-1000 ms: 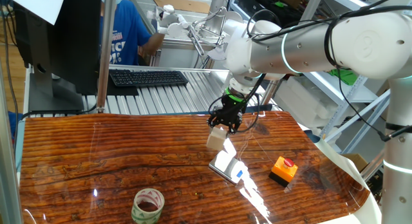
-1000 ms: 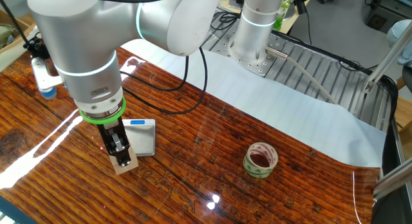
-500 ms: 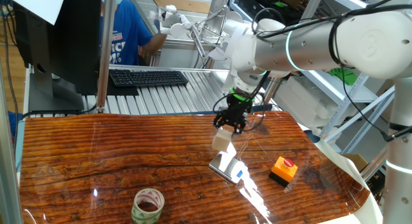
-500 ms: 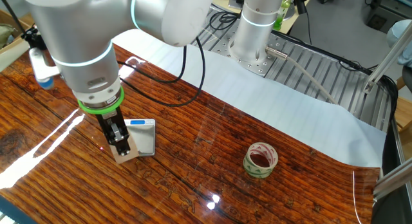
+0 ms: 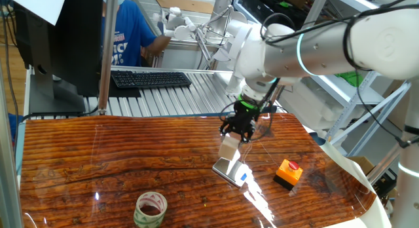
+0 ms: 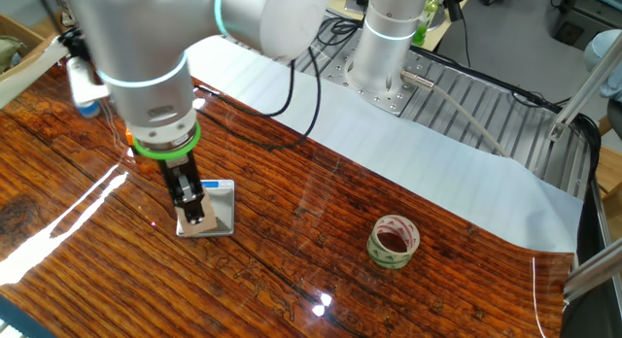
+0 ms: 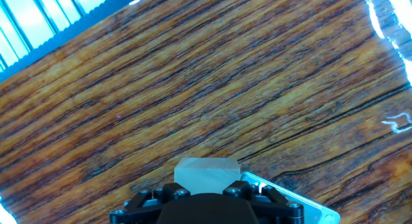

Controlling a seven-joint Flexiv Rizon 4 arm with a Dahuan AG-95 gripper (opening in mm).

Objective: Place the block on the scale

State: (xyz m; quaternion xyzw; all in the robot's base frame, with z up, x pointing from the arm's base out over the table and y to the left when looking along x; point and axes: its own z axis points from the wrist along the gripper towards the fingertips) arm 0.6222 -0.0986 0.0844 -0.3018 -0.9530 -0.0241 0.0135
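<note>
Nearest in one fixed view sits the tape roll (image 5: 150, 209) on the wooden tabletop (image 5: 118, 156), with the orange button box (image 5: 288, 173) off at its 3 o'clock. Between them and a touch farther lies the scale (image 5: 231, 171), blue mark at its near end. And there's the block (image 5: 229, 148), clamped between the fingers of the end effector (image 5: 237, 131), hanging right over the scale's far edge; whether it touches the plate is hard to tell. The other fixed view puts the block (image 6: 193, 219) over the scale (image 6: 216, 214), blue mark at 12 o'clock. Hand view: block (image 7: 206, 174) pinched, scale corner (image 7: 293, 198) at its 4 o'clock.
</note>
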